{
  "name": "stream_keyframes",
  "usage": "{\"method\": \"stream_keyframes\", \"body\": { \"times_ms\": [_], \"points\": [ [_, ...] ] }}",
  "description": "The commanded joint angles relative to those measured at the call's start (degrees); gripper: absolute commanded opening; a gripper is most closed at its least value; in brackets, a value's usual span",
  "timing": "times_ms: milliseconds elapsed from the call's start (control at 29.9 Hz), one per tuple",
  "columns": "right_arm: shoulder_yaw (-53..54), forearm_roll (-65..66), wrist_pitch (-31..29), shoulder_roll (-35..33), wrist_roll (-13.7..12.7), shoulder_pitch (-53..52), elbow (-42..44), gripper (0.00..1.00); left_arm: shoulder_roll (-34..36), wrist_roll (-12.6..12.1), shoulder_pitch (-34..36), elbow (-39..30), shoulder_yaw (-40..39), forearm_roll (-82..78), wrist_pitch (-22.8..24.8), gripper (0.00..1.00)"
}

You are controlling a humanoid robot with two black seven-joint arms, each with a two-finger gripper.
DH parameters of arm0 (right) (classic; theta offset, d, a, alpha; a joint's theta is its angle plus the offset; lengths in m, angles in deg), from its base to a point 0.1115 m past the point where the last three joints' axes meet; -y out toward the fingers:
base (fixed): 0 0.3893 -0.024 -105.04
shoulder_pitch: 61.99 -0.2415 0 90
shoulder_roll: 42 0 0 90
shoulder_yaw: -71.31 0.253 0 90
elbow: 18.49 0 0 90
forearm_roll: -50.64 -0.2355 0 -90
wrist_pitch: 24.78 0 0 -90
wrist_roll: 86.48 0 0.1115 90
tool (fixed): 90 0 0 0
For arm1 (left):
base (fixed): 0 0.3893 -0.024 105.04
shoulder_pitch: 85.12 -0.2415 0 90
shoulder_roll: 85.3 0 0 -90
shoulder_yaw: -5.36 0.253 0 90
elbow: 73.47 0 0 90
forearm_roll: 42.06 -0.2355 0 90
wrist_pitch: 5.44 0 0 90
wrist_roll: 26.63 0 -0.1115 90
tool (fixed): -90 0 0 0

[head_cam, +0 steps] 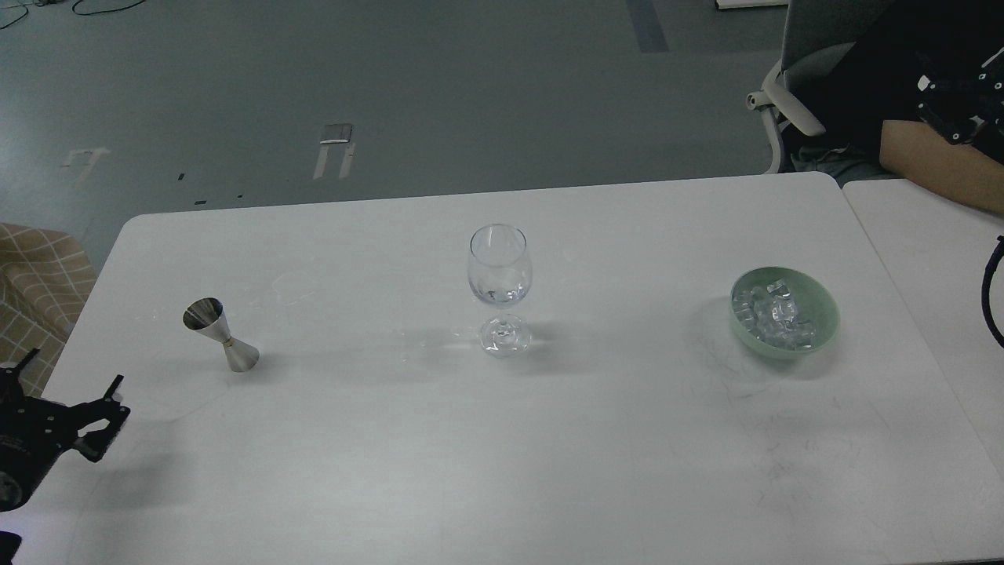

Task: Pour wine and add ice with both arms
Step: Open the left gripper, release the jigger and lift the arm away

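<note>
A clear stemmed wine glass stands upright mid-table with a little clear liquid at the bottom of its bowl. A steel jigger stands alone at the left, leaning slightly. Ice fills a pale green bowl at the right. My left gripper is low at the left table edge, open and empty, well short of the jigger. A dark part of my right arm's end shows at the top right corner, with its fingers not distinguishable.
The white table meets a second table on the right. A seated person's bare forearm and a chair are at the far right. A black cable loop hangs at the right edge. A checked sofa sits left.
</note>
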Motion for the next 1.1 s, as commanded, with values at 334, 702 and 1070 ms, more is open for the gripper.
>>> {"method": "stream_keyframes", "body": {
  "times_ms": [334, 702, 1070],
  "points": [
    [0.24, 0.35, -0.18, -1.04, 0.09, 0.0, 0.08, 1.0, 10.45, 0.01, 12.35, 8.31, -18.67, -37.03, -0.01, 0.97],
    [0.15, 0.97, -0.18, -1.48, 0.17, 0.0, 0.35, 1.0, -16.87, -21.75, 38.29, 19.11, -19.38, -49.78, -7.1, 0.97],
    [-0.11, 5.89, -0.26, -1.4, 0.35, 0.09, 0.61, 1.0, -34.82, -22.54, 45.32, 26.59, -19.64, -55.5, -8.15, 0.97]
  ]
}}
